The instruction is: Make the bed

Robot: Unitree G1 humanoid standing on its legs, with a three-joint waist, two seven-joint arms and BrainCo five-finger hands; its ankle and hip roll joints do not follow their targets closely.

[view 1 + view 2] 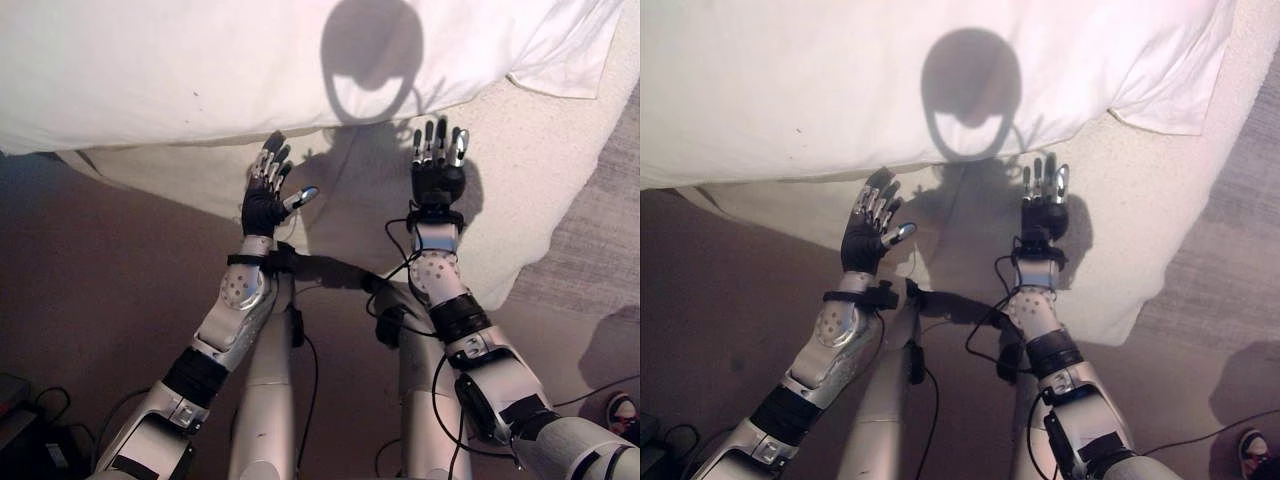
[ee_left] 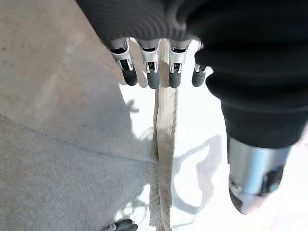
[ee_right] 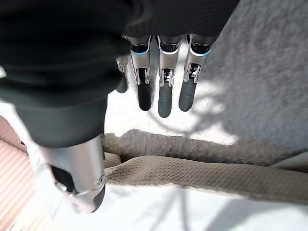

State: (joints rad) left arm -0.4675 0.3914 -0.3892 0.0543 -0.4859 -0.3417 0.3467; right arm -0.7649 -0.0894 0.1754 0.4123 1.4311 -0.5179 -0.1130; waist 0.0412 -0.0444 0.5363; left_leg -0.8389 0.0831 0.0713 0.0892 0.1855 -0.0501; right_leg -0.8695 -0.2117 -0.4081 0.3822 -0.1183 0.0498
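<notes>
Bedding fills the upper part of both eye views: a white duvet [image 1: 200, 70] lies across the top, its lower edge running from the left side toward the right, where a white corner [image 1: 565, 60] folds down. Under it a cream textured blanket [image 1: 520, 190] spreads out and drapes off the bed's edge, hanging down to a rounded lower corner [image 1: 500, 285] at the right. Its hem slants from upper left to that corner, so the cloth overhangs more on the robot's right than on its left.

Both hands are raised over the cream blanket just below the duvet's edge, and neither grips cloth. The left hand [image 1: 268, 190] has its fingers straight and fanned, thumb out to the side; in the left wrist view its fingers [image 2: 152, 67] point at a cream seam or fold [image 2: 163, 159] running between white and grey-cream cloth. The right hand [image 1: 438, 165] is likewise spread flat, fingers upright; its wrist view shows the fingers [image 3: 164, 91] extended above pale blanket, with a ribbed cream hem [image 3: 202, 175] lying along white cloth beyond the fingertips. Whether the fingertips touch the blanket I cannot tell.

No containers are in view. Brown floor [image 1: 90, 290] lies open to the left of the bed and below the blanket's hem; a grey rug [image 1: 610, 220] sits at the right.
</notes>
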